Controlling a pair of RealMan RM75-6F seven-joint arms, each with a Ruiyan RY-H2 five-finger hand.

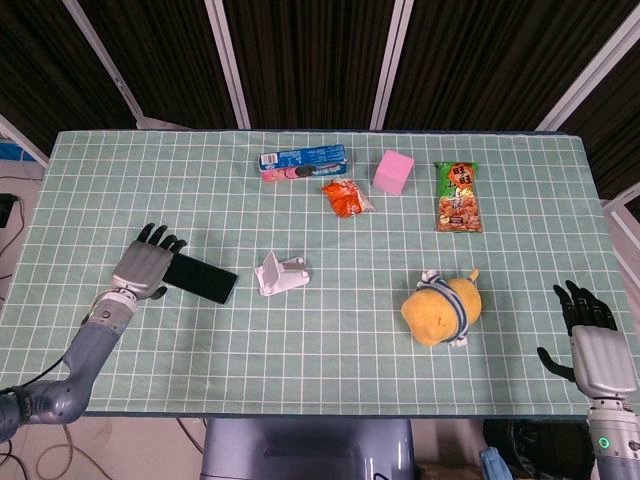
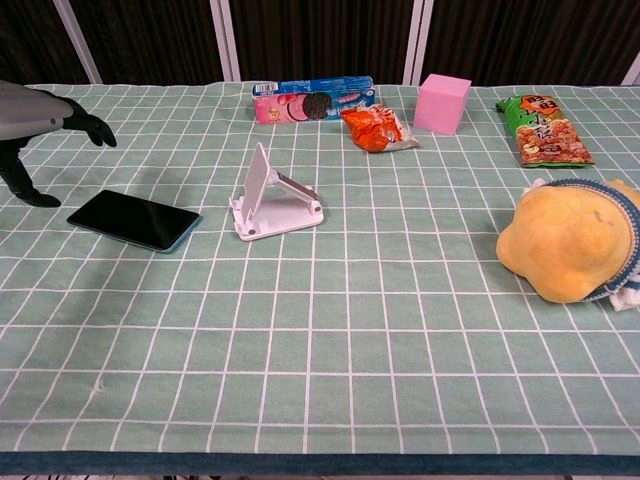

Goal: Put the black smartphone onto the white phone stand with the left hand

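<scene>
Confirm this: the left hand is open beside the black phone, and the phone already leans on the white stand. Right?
Not quite. The phone is not on the stand; it lies flat on the tablecloth, apart from the empty stand, as the chest view shows. The rest holds: the left hand is open at the phone's end, fingers spread, holding nothing.

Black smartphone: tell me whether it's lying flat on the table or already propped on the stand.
Flat on the table. The black smartphone lies screen-up on the cloth, apart from the white phone stand, whose cradle is empty.
</scene>
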